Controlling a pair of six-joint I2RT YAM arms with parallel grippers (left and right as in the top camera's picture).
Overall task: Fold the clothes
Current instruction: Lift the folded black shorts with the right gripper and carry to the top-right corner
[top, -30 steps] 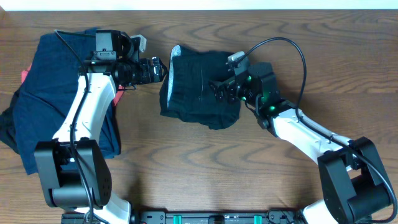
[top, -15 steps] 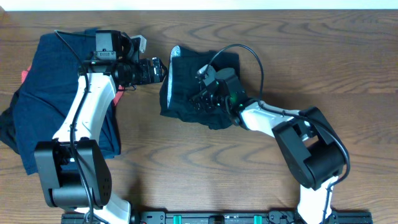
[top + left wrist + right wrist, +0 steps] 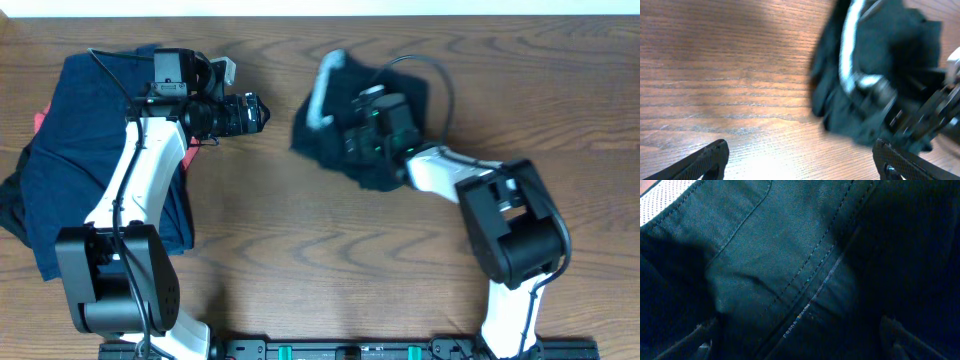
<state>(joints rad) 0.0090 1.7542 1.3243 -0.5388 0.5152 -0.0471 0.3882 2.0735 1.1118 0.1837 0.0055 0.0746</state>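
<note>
The black shorts lie on the table, right of centre and toward its far edge. A second ago they were a flat, roughly square bundle. Now they have slid to the right and away from the robot but stayed a flat, folded bundle. The pale inside of the waistband stands up in a curved strip at the left end.

The right claw sits on top of the bundle, its arm having swung in over it. In the right wrist view the two fingertips stand far apart at the bottom corners, and dark stitched cloth fills everything between them. So the claw is spread wide and pressed against the fabric, not pinching a fold as far as I can see.

My reading is that the cloth is being dragged or shoved rather than folded. That moves the task on, because the shorts are already folded and are being pushed aside.

The left claw has not moved. It hovers over bare wood just left of the shorts, spread wide and holding nothing. Further left, well apart, the navy garment lies over a pile, with a sliver of the red-orange garment showing at its edge.
</note>
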